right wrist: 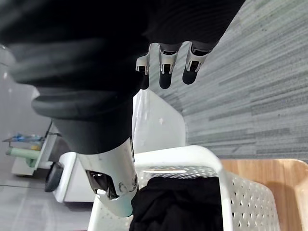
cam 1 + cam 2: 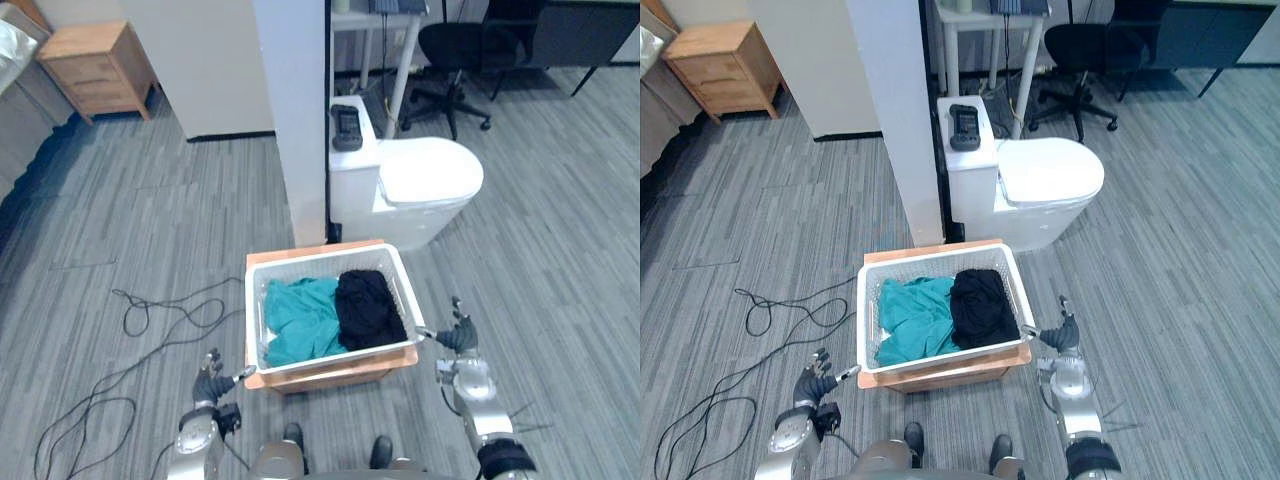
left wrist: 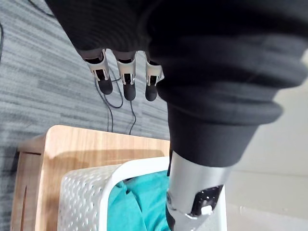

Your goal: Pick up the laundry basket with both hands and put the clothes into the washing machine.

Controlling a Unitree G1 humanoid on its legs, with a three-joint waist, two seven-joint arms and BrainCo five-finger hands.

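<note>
— What's ahead?
— I see the white perforated plastic laundry basket (image 2: 256, 320) on a low wooden stand (image 2: 330, 378), teal cloth (image 2: 300, 318) and black cloth (image 2: 368, 308) inside.
— Hands?
— My left hand (image 2: 208, 382) and right hand (image 2: 457, 335) flank it, fingers relaxed, holding nothing.

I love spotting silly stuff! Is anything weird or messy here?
A white toilet stands out in the open near a desk chair, with a dark gadget lying on its tank. The laundry basket sits tidy, nothing spilled.
</note>
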